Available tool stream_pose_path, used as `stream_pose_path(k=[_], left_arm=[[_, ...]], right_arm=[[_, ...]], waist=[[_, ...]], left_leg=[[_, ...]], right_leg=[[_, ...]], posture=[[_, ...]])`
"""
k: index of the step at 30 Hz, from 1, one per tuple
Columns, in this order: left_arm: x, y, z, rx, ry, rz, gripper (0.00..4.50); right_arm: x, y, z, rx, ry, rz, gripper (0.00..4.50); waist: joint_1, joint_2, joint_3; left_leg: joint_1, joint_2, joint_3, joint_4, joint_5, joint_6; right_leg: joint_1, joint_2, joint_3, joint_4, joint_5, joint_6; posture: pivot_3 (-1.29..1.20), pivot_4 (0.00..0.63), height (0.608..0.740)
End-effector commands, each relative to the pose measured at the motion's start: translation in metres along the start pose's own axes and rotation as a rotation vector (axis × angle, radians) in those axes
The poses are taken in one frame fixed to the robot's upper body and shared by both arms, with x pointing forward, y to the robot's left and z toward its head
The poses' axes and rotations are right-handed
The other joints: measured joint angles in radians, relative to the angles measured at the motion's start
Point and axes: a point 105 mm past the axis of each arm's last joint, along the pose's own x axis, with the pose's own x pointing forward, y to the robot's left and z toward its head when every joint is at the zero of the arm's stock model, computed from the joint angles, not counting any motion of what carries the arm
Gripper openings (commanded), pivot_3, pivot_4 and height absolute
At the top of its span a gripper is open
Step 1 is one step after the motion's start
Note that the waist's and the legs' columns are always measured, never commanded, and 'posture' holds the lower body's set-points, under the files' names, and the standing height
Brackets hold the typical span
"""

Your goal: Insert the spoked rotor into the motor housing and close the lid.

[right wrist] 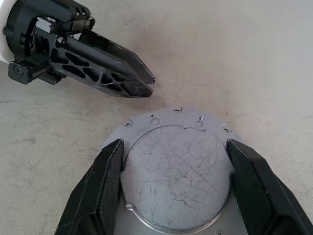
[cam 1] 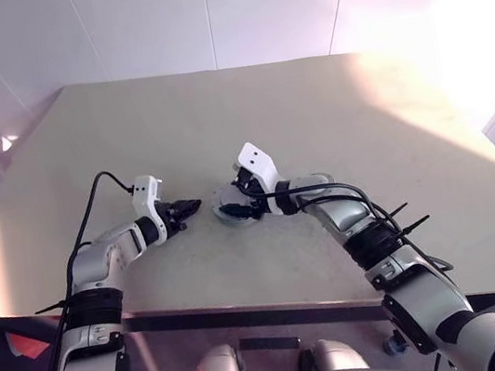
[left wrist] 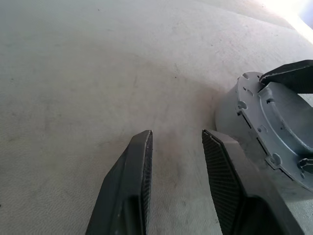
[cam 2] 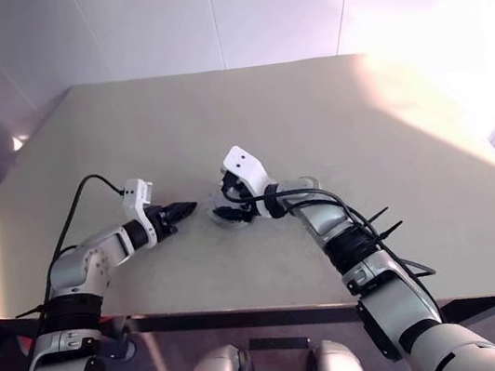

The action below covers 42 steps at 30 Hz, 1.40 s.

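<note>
The motor housing [right wrist: 176, 171] is a round grey metal body with a notched flange and a flat, scratched face, standing on the table. Its inside does not show. My right gripper [right wrist: 173, 142] is closed on it. One finger [right wrist: 105, 186] lies over each side of the flange, against the side of the raised round face. My left gripper [left wrist: 176, 132] is open and empty, low over the table just beside the housing [left wrist: 274, 112], its tips pointing at it. In the head view both grippers meet near the table's middle [cam 1: 190, 206]. The spoked rotor and the lid are out of view.
The beige table [cam 1: 312, 119] stretches wide around the two grippers. Its front edge [cam 1: 248, 310] runs close below the arms. A white wall stands behind the far edge.
</note>
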Motion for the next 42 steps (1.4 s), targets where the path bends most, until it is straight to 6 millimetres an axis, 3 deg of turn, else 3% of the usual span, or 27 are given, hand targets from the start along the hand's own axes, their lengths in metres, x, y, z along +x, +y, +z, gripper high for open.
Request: stream_pose_path(k=[1,8,14,19,42], left_arm=[[-0.002,-0.008,0.015,0.032,-0.052,-0.033,1.74],[-0.006,-0.014,0.018,0.017,-0.055,-0.079,1.74],[-0.006,-0.016,0.018,0.014,-0.05,-0.094,1.74],[-0.006,-0.019,0.018,0.011,-0.046,-0.106,1.74],[-0.007,-0.017,0.017,0.012,-0.039,-0.097,1.74]], right_arm=[[0.0,-0.003,0.007,-0.033,-0.015,-0.006,3.22],[-0.005,-0.007,0.008,-0.026,-0.016,-0.016,3.22],[-0.009,-0.005,0.028,0.0,-0.082,0.008,3.22],[-0.009,-0.005,0.03,-0.007,-0.076,0.003,3.22],[-0.007,-0.007,-0.011,-0.026,0.042,-0.004,3.22]], waist=[[0.0,0.0,0.0],[0.0,0.0,0.0],[0.0,0.0,0.0],[0.0,0.0,0.0],[0.001,0.0,0.0]], left_leg=[[0.0,0.0,0.0,0.0,0.0,0.0],[0.0,0.0,0.0,0.0,0.0,0.0],[0.0,0.0,0.0,0.0,0.0,0.0],[-0.001,0.0,0.0,0.0,0.0,0.0],[0.001,0.0,0.0,0.0,0.0,0.0]], right_leg=[[0.0,0.0,0.0,0.0,0.0,0.0],[0.0,0.0,0.0,0.0,0.0,0.0],[0.0,0.0,0.0,0.0,0.0,0.0],[-0.001,0.0,0.0,0.0,0.0,0.0],[0.001,0.0,0.0,0.0,0.0,0.0]], posture=[[0.0,0.0,0.74],[0.0,0.0,0.74],[0.0,0.0,0.74],[0.0,0.0,0.74],[0.0,0.0,0.74]])
